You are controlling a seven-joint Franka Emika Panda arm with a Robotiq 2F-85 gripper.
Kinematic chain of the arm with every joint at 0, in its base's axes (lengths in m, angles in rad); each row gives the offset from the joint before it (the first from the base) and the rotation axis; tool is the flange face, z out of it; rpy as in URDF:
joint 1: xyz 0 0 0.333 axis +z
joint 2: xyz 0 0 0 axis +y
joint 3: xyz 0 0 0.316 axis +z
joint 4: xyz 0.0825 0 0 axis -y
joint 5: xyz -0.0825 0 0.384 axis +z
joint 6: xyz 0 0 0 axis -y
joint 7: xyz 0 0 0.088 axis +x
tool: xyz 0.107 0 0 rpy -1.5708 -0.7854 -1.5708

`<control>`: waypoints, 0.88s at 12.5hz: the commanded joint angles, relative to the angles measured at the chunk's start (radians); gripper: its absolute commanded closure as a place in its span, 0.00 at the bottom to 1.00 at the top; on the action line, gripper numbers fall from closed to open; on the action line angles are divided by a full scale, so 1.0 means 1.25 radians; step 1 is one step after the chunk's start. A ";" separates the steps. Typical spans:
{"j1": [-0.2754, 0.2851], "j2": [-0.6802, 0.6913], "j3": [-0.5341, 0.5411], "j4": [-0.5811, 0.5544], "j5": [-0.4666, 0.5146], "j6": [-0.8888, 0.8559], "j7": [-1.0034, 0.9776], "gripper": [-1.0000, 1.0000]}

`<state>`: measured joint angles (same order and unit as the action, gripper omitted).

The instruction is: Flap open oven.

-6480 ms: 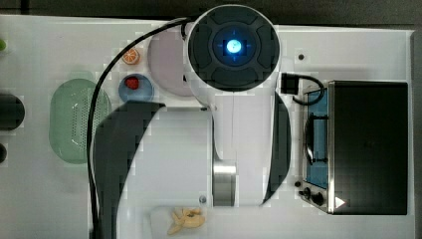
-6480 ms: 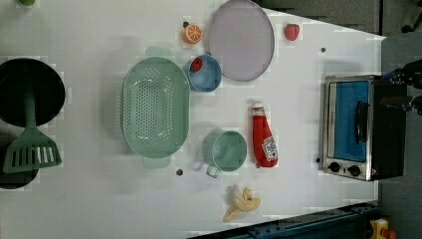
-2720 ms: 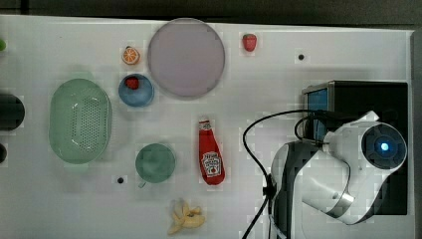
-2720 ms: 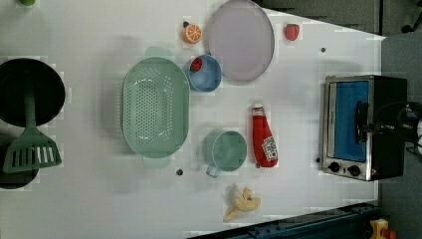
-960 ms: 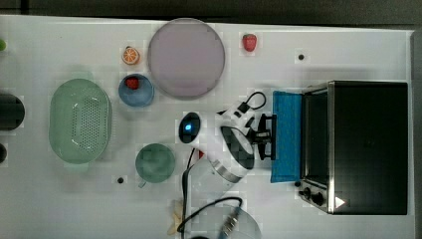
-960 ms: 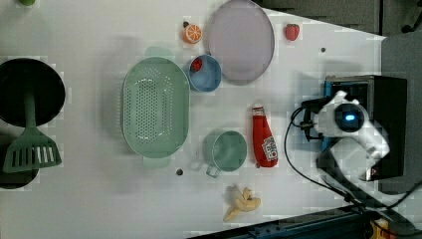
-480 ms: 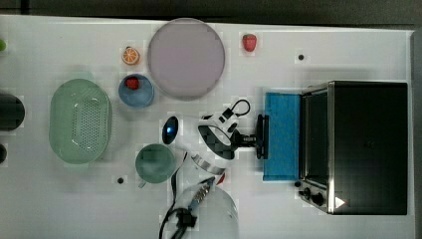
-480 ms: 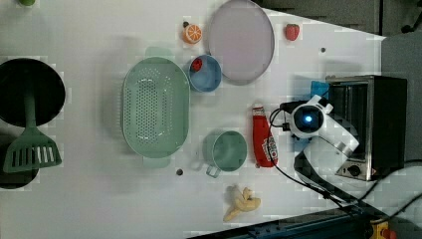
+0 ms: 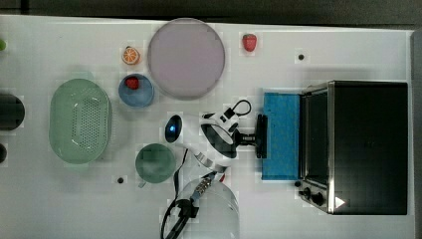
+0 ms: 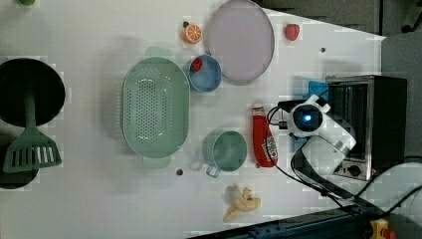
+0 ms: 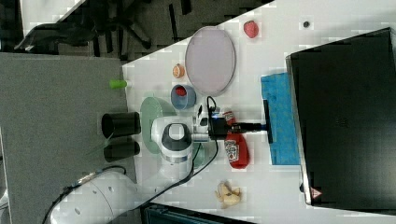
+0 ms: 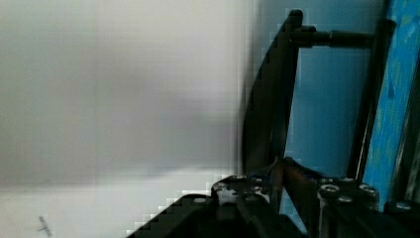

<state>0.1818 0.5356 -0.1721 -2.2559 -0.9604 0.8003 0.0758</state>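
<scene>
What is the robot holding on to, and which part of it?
The gripper is closed on the oven door's dark bar handle, near the bar's middle. The blue glass door lies folded down, flat in front of the oven.

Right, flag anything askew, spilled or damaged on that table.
Only the ketchup bottle stands out: it lies on its side beside the teal cup. The oven door is folded down flat, the gripper at its handle. No spill or damage shows.

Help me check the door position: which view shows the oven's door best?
The top view: the blue door lies flapped down flat, whole outline visible. The right view shows it too, foreshortened. The left view hides most behind the arm. The wrist view catches a large part of the blue door.
</scene>
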 commanded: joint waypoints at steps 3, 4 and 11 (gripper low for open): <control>-0.015 -0.226 -0.024 0.021 0.292 0.044 0.046 0.83; -0.018 -0.279 -0.032 0.021 0.370 0.021 0.045 0.83; -0.020 -0.596 -0.046 0.105 0.662 -0.299 0.041 0.83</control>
<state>0.1625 -0.2463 -0.2294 -2.1230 -0.1686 0.4526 0.0887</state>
